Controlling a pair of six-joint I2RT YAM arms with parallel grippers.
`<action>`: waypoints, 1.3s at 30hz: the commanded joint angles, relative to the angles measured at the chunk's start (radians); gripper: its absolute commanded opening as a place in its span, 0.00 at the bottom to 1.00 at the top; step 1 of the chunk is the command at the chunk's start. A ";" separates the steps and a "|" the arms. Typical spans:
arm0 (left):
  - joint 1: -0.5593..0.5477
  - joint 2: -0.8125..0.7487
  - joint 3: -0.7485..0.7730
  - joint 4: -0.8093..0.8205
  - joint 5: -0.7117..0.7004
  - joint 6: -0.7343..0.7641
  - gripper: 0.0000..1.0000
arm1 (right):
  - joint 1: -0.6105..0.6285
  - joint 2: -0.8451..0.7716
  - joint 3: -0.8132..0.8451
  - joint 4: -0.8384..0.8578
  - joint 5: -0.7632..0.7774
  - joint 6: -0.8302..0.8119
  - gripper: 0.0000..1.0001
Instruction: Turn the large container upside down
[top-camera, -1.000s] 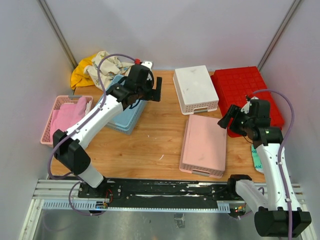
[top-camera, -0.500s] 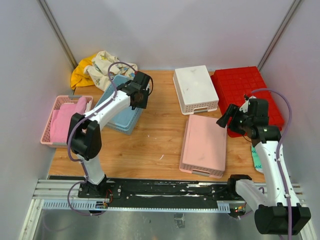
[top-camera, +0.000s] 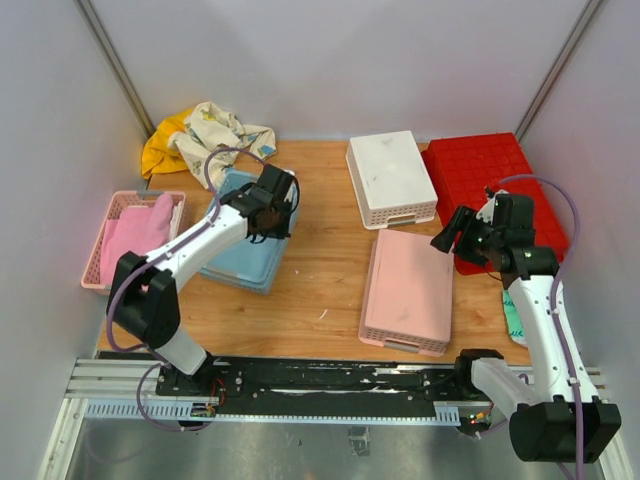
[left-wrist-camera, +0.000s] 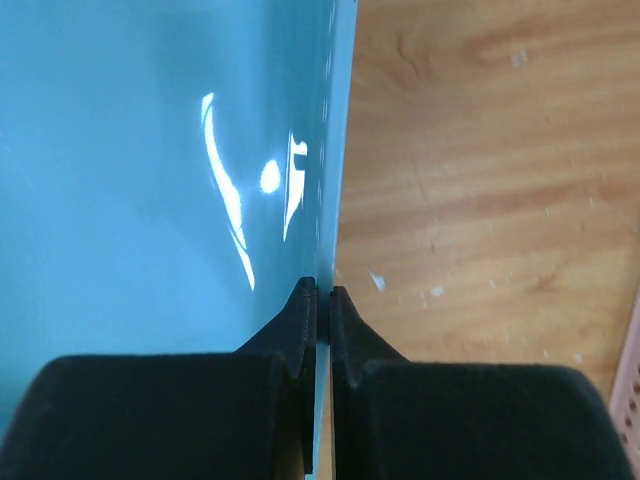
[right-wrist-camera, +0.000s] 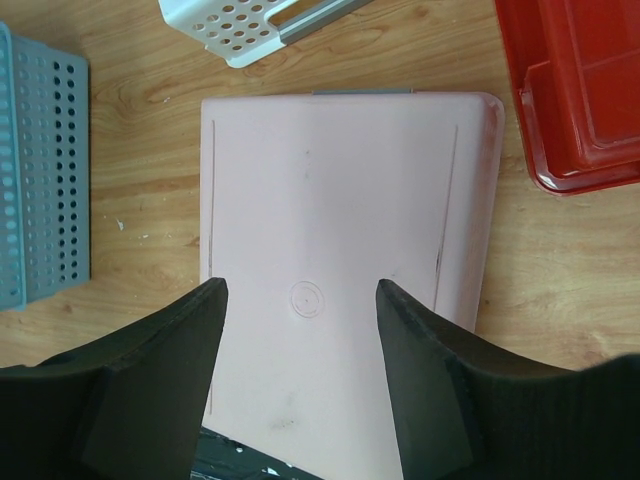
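The large container (top-camera: 490, 178) is the red bin at the back right, its grid-ribbed face turned up; a corner of the red bin (right-wrist-camera: 585, 90) shows in the right wrist view. My right gripper (top-camera: 450, 232) hovers just left of its near-left corner, open with nothing between its fingers, above the upturned pink basket (right-wrist-camera: 340, 200). My left gripper (top-camera: 272, 222) is far away on the left, shut, with its tips (left-wrist-camera: 322, 292) at the right edge of the upright blue basket (left-wrist-camera: 120, 200). Only a thin sliver of that edge shows between them.
A white perforated basket (top-camera: 390, 178) stands upside down beside the red bin. The pink basket (top-camera: 408, 290) lies in front of it. A pink basket holding pink cloth (top-camera: 110, 235) sits at the far left, and crumpled cloths (top-camera: 200, 135) lie at the back left.
My left arm has swung down over the blue basket, and its gripper has gone from wide open to shut. The right gripper has narrowed slightly and edged left.
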 joint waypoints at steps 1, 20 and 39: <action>-0.096 -0.151 -0.112 -0.098 0.089 -0.112 0.00 | -0.007 -0.006 -0.015 0.022 -0.014 0.001 0.63; -0.337 -0.363 -0.008 -0.167 0.331 -0.394 0.00 | -0.001 -0.008 -0.029 0.051 -0.031 -0.005 0.62; -0.282 -0.262 0.241 -0.071 0.343 -0.377 0.00 | -0.001 -0.045 -0.059 0.056 -0.062 0.001 0.61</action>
